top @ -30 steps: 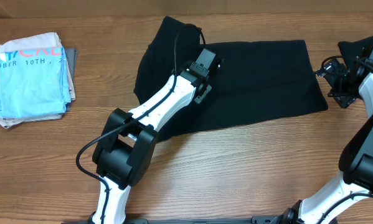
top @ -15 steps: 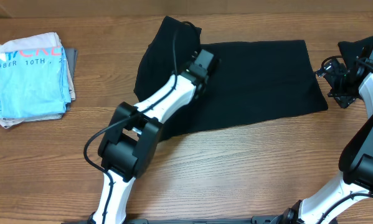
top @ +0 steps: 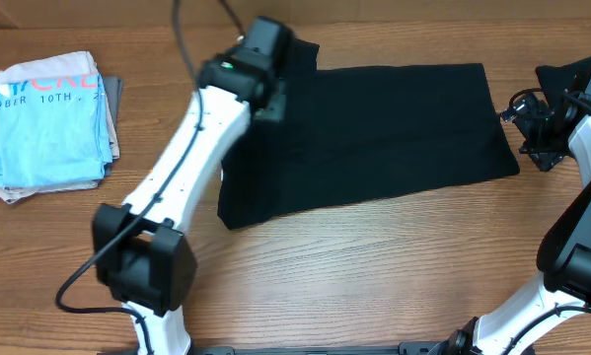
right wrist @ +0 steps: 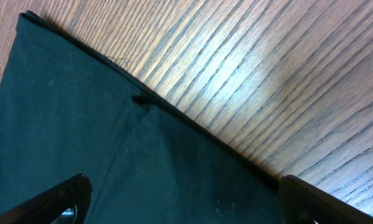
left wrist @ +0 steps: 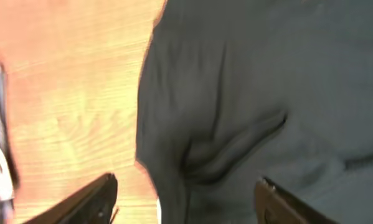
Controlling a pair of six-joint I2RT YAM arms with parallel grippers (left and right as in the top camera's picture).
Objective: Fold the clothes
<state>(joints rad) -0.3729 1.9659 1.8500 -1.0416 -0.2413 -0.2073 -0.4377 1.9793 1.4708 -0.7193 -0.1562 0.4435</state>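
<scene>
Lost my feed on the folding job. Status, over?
Left gripper open above black T-shirt left edge. Right gripper open over its right edge. Shirt partly folded on table, one long side turned in; light-blue stack well clear.

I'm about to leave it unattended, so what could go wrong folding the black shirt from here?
The left gripper hangs open over a wrinkle near the edge of the black T-shirt; it might pinch bunched layers and fold crookedly. The right gripper, open at the opposite edge, sits beside another black garment and could snag it.

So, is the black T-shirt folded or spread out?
Partly folded: the black T-shirt lies on the table, one long side turned in, with no compact fold.
</scene>
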